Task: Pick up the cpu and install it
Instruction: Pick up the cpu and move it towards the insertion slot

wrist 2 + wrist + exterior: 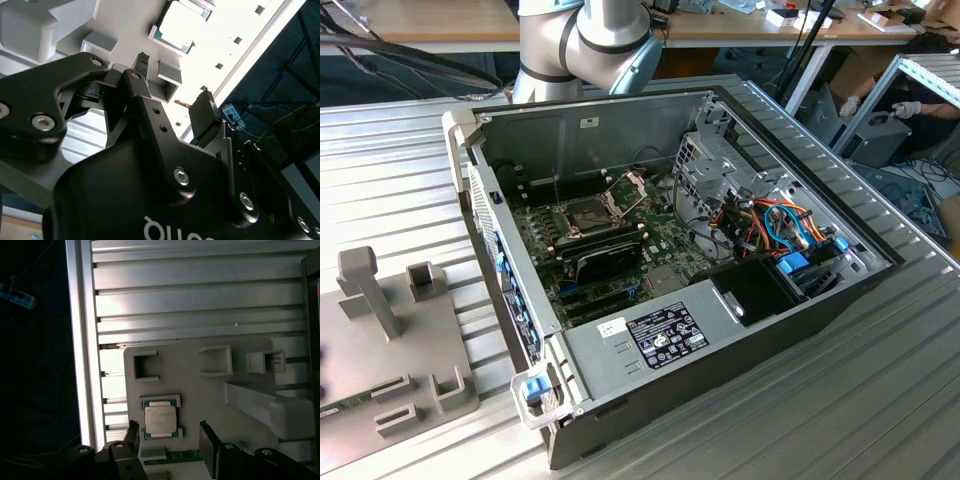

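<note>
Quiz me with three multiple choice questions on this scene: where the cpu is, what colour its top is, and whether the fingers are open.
1. Where is the cpu? A clamped in the fingers; B in a cradle on the grey fixture plate; C hanging in mid-air.
2. Its top is: A silver-grey; B red; C blue.
3. The fingers are: A open; B shut on the cpu; C shut on nothing.
Answers: B, it lies seated on the plate; A, pale metal shows; A, a wide gap separates them.
</note>
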Controlling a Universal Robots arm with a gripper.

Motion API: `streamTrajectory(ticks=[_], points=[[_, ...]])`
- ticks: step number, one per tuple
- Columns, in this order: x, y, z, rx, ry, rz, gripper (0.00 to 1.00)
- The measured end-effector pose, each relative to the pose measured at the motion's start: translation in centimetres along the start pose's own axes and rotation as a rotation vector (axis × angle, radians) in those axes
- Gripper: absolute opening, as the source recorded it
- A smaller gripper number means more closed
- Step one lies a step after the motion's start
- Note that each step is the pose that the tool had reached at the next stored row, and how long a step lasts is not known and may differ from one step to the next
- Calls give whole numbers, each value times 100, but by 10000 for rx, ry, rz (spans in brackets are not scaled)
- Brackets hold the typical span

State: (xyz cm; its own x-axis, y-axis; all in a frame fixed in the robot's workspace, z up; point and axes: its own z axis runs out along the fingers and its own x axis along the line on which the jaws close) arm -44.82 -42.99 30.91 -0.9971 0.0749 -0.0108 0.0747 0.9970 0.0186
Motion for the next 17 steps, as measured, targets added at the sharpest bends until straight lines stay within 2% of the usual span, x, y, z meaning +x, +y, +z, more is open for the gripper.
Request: streamTrajectory(ticks=[5, 17], points=[[1, -1, 81, 0, -1, 0, 60], [1, -2, 87, 1, 0, 0, 60]])
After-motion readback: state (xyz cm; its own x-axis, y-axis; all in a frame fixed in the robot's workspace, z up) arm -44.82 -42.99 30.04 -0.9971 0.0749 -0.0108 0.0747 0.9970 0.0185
